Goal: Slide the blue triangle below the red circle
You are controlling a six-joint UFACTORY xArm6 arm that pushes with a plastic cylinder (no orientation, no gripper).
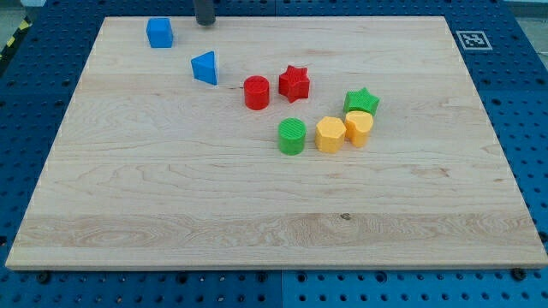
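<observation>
Pale wood makes up the board [128, 197], which fills most of the view over a blue perforated table [34, 68].

On it, the cluster right of centre holds a yellow hexagon [330, 134], a green cylinder [292, 136], a yellow heart [359, 127] touching the hexagon, and a green star [361, 101] just behind that. A red star [294, 82] sits near the red circle [256, 92], the two close but apart. A blue cube-like block [159, 32] lies near the view's top left.

The blue triangle [205, 67] sits to the upper left of the red circle, near it with a gap. It is a wedge; its broad face looks toward the view's left and bottom, and its long axis seems to run roughly up and down the view, though that is hard to read at this size.

My tip [205, 23] is at the top edge of the board, above the triangle and right of the blue cube. The rod has no fingers, so nothing is held or clenched.

Risks, as I judge them: a push straight down the view may catch a slanted face and spin the wedge off the tip. A push angled rightward too soon could drive it into the red circle and shift the reference. The spot below the circle is close to the green cylinder, so overshoot could knock that too.
</observation>
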